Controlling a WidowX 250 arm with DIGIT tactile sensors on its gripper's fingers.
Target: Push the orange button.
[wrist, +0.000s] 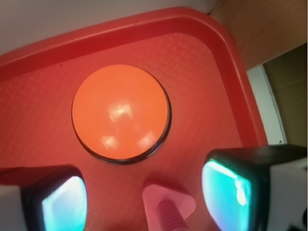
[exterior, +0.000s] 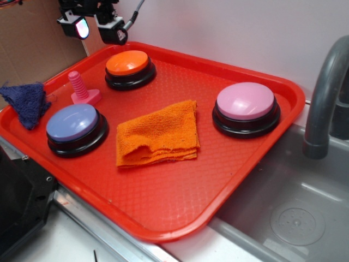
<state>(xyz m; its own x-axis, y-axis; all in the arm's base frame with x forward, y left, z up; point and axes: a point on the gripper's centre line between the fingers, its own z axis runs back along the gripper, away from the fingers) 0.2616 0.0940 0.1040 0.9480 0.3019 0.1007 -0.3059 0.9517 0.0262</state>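
The orange button [exterior: 128,64] [wrist: 120,111], a glossy orange dome on a black round base, stands at the far left corner of the red tray [exterior: 163,213]. My gripper [exterior: 98,26] [wrist: 144,197] hangs high above the tray's far left corner, well clear of the button, open with nothing between its fingers. In the wrist view the button lies ahead of the fingertips [wrist: 65,202], and a pink toy screw [wrist: 168,209] shows far below between them.
On the tray are a folded orange cloth [exterior: 158,134], a pink domed button [exterior: 245,106], a lavender-blue domed button [exterior: 73,125], the pink screw [exterior: 82,90] and a dark blue cloth [exterior: 27,101] over the left rim. A sink [exterior: 294,213] and grey faucet [exterior: 322,98] lie right.
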